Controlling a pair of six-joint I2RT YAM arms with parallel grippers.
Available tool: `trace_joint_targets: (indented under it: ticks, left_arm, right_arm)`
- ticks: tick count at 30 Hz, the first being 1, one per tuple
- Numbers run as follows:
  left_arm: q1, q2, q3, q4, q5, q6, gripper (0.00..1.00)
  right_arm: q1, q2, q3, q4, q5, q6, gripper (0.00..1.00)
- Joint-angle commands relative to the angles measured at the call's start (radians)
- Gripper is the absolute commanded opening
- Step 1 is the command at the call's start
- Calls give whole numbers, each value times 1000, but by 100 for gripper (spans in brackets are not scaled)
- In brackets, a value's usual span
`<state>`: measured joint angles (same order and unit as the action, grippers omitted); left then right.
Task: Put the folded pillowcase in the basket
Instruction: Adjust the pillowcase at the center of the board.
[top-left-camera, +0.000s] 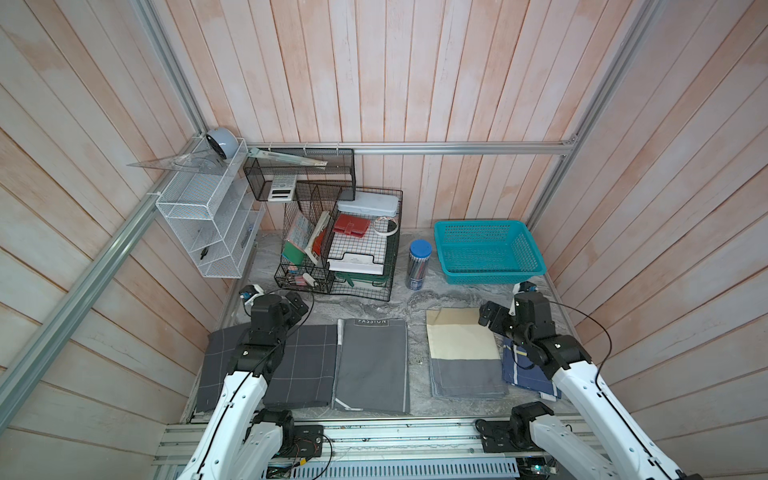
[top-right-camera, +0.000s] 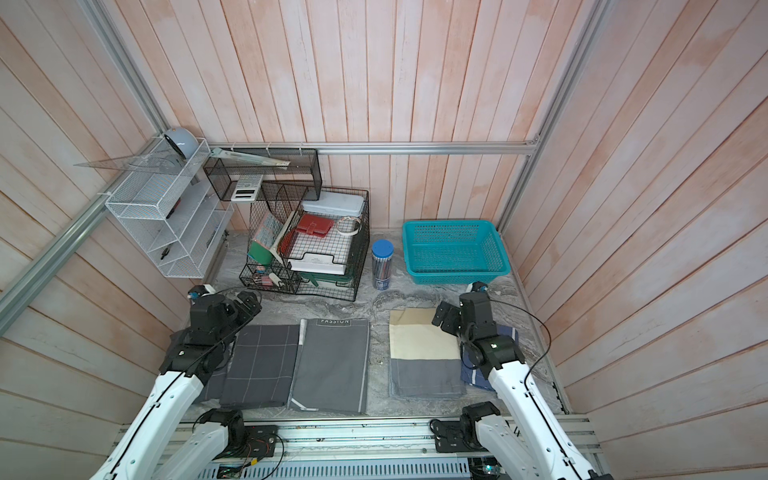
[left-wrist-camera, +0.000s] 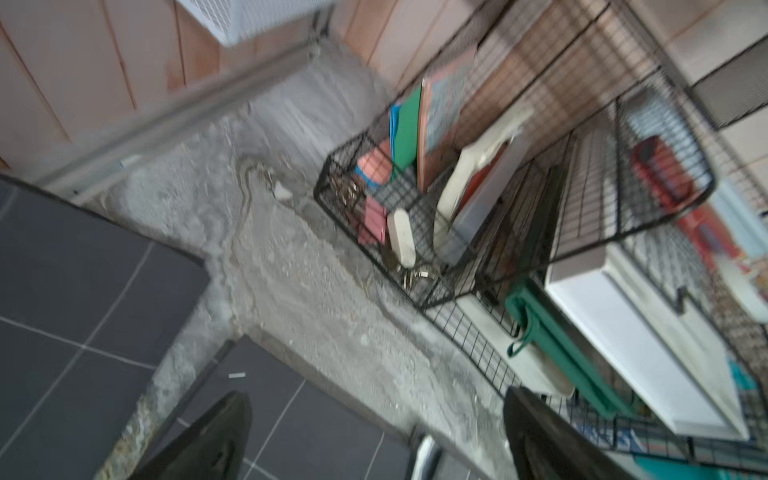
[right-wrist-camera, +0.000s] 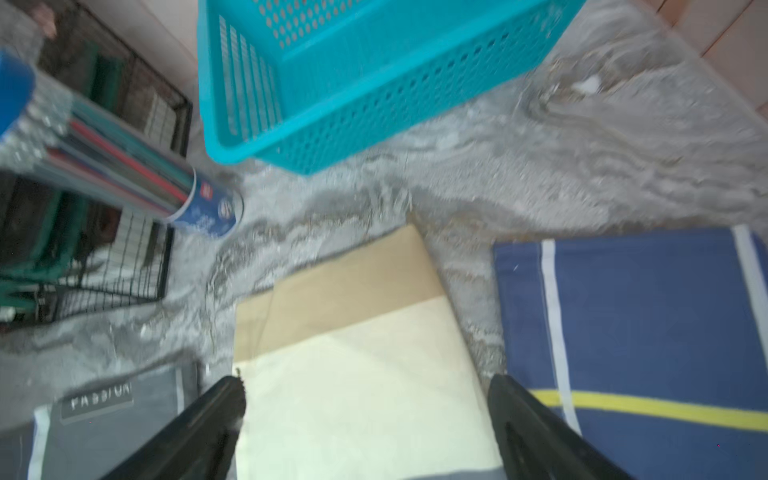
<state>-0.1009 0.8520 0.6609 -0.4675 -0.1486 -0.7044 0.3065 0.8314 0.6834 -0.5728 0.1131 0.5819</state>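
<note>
The empty teal basket (top-left-camera: 478, 235) (right-wrist-camera: 374, 112) stands at the back right of the table. Several folded pillowcases lie in a row along the front: a dark grey grid one (top-left-camera: 303, 365), a grey one (top-left-camera: 374, 365) printed PASSION, a cream, tan and grey one (top-left-camera: 463, 353) (right-wrist-camera: 365, 399), and a blue striped one (top-left-camera: 521, 370) (right-wrist-camera: 648, 316). My right gripper (top-left-camera: 490, 316) (right-wrist-camera: 365, 380) hovers open over the far end of the cream pillowcase, holding nothing. Above the far edge of the grid pillowcase (left-wrist-camera: 299, 424), my left gripper (top-left-camera: 297, 301) (left-wrist-camera: 376, 395) is open and empty.
A black wire desk organiser (top-left-camera: 340, 249) full of stationery stands at the back centre. A blue-lidded pencil tube (top-left-camera: 419, 264) stands between it and the basket. A white wire shelf (top-left-camera: 208, 216) hangs on the left wall. Wooden walls close in three sides.
</note>
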Motion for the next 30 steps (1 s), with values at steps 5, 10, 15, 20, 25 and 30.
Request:
trace_joint_targets:
  ticks: [5,10,15,20,25,30]
  left_arm:
    - [-270,59,52,-108,-28,-31,100]
    - [-404,149,72,-90,-69,-63,100]
    - [-542,277,143,-89,-122,-43,100]
    - [-649,441,260,-112,-166,-3,99]
    - [-706,610,404,-127,-174,39,95]
    - [-744,784,562,-137,-168,77,92]
  right_arm:
    - [196,99,-81,-18,38,153,98]
    - [265,298,-47,94,27,150,98]
    - [269,530,63,103,-59,92,98]
    - [278,722,141,120,-187,44,98]
    - [301,698,119,154,-191,52,98]
    - [298,457,53,95,-51,55,98]
